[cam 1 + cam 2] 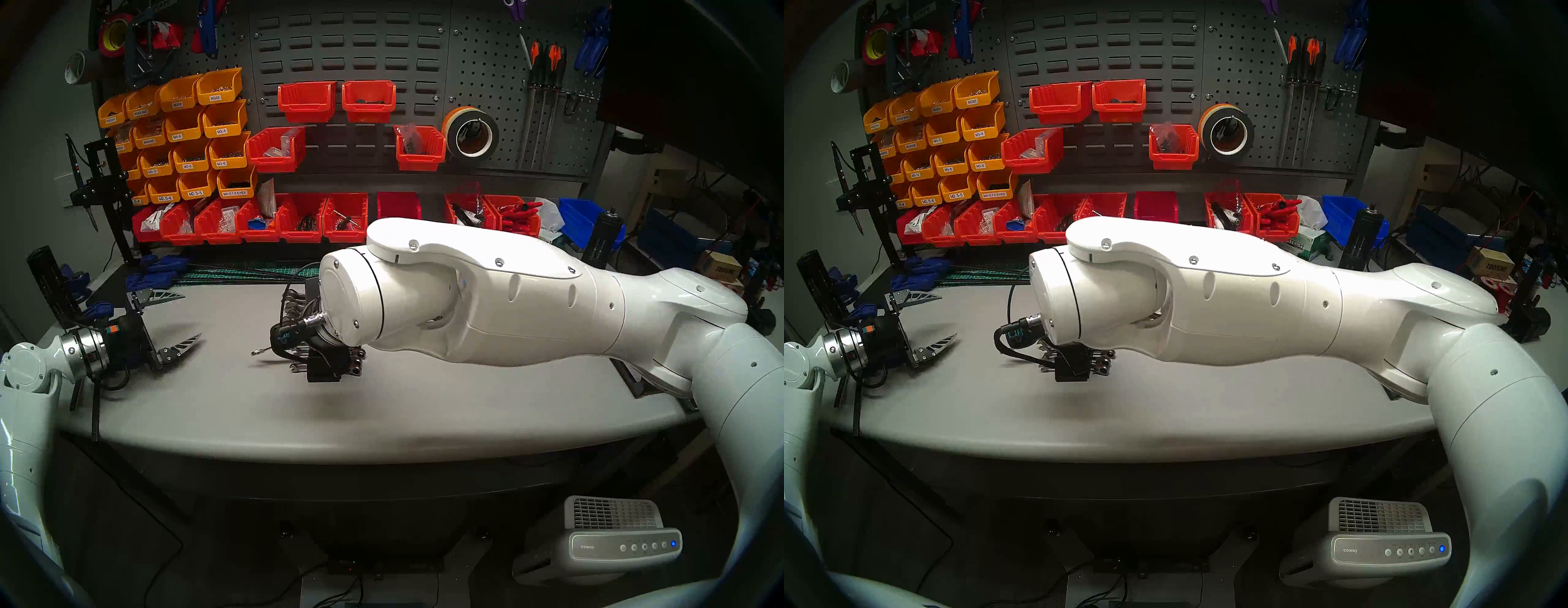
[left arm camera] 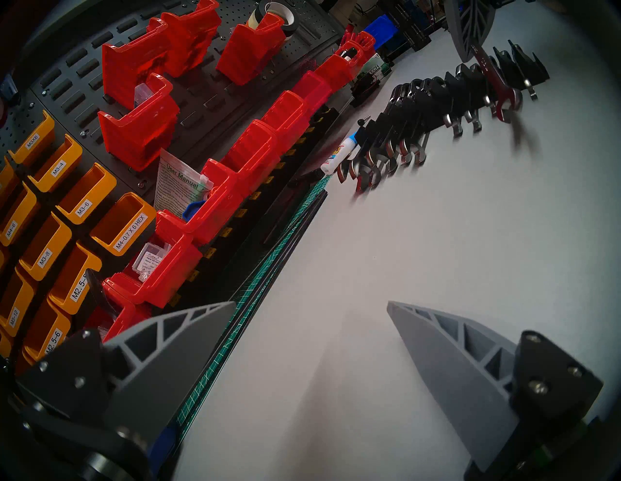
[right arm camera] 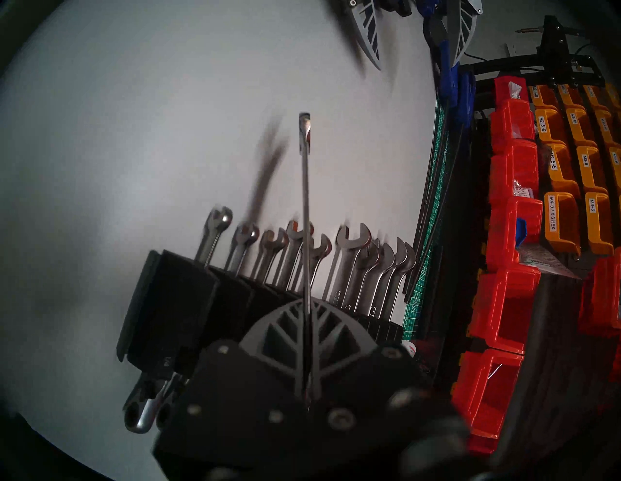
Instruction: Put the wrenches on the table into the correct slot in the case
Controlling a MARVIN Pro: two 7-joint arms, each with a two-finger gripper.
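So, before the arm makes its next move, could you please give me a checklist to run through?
1. Grip: right gripper is shut on the wrench: ok.
2. Wrench is clear of the table, held above the case: ok.
3. Wrench runs roughly parallel to the racked wrenches: ok.
4. Free slot of the right size below the wrench: cannot tell; the gripper hides the grooves and no labels are readable.
5. Left gripper is open and well apart from the case: ok.
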